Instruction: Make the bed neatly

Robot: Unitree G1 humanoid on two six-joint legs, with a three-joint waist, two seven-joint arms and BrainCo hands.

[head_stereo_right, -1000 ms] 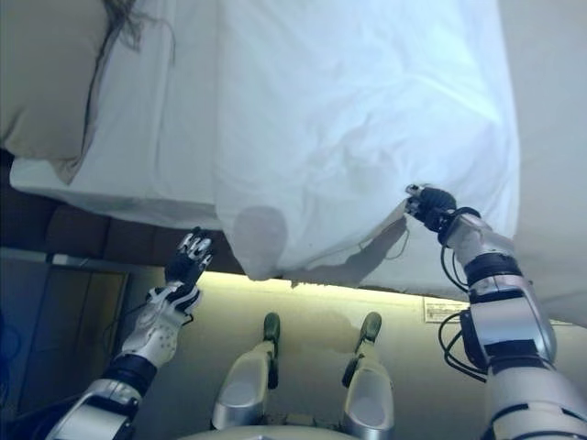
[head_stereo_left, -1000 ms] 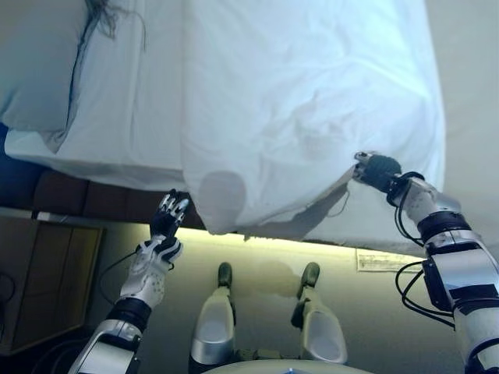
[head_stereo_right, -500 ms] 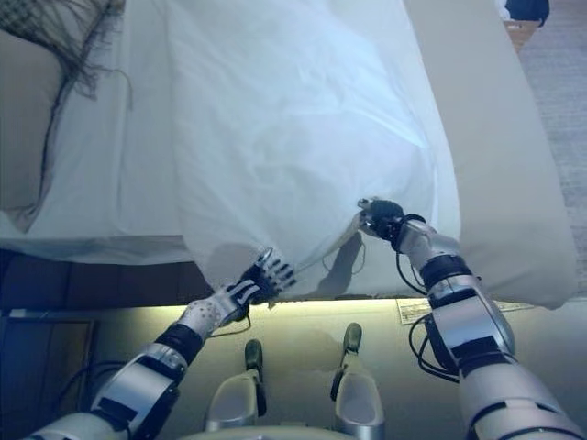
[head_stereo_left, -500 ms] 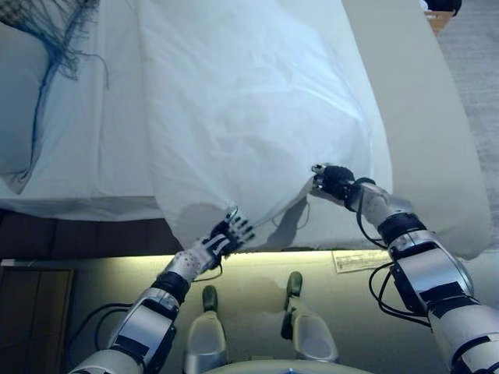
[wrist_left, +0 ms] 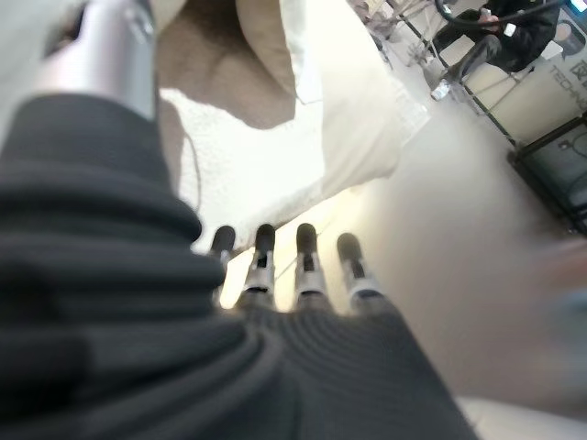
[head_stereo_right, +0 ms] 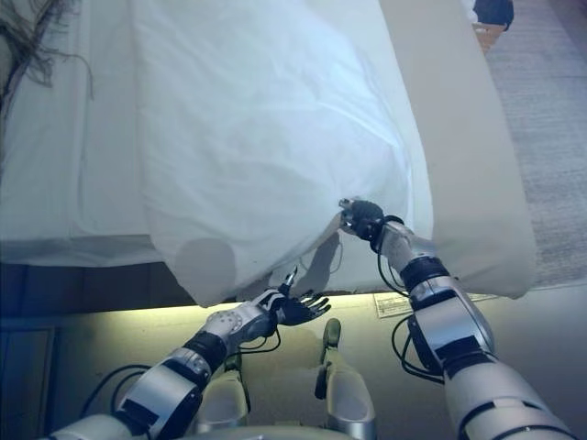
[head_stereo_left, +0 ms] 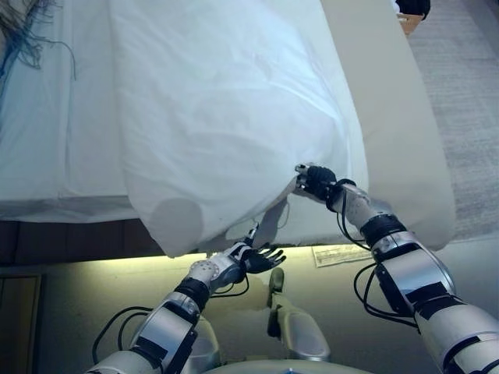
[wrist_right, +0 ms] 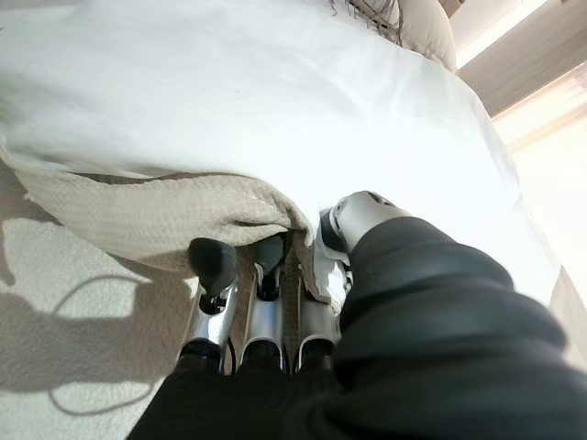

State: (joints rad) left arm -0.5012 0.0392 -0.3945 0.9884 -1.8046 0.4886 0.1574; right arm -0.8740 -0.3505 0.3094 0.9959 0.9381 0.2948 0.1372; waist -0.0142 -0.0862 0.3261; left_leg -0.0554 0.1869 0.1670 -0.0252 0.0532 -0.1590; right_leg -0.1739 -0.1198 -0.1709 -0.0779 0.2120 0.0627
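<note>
A white duvet [head_stereo_left: 226, 101] lies across the bed and hangs over the near side of the beige mattress [head_stereo_left: 398, 132]. My right hand [head_stereo_left: 316, 181] is shut on the duvet's near edge; in the right wrist view its fingers [wrist_right: 266, 275] curl into the fold of white cloth with a beige underside [wrist_right: 138, 215]. My left hand [head_stereo_left: 251, 258] is open and empty, fingers straight, just below the hanging duvet edge beside the bed's side. Its straight fingers [wrist_left: 303, 261] show in the left wrist view with the cloth past them.
A fringed throw [head_stereo_left: 19, 31] lies at the bed's far left corner. A white label [head_stereo_left: 339, 254] sits on the floor beside the bed. Grey carpet [head_stereo_left: 468, 101] runs along the right. A seated person [wrist_left: 495, 32] shows in the left wrist view.
The camera has shifted. My left hand has come from the left to under the hanging duvet edge, then dropped a little with its fingers spread. My right hand keeps its hold.
</note>
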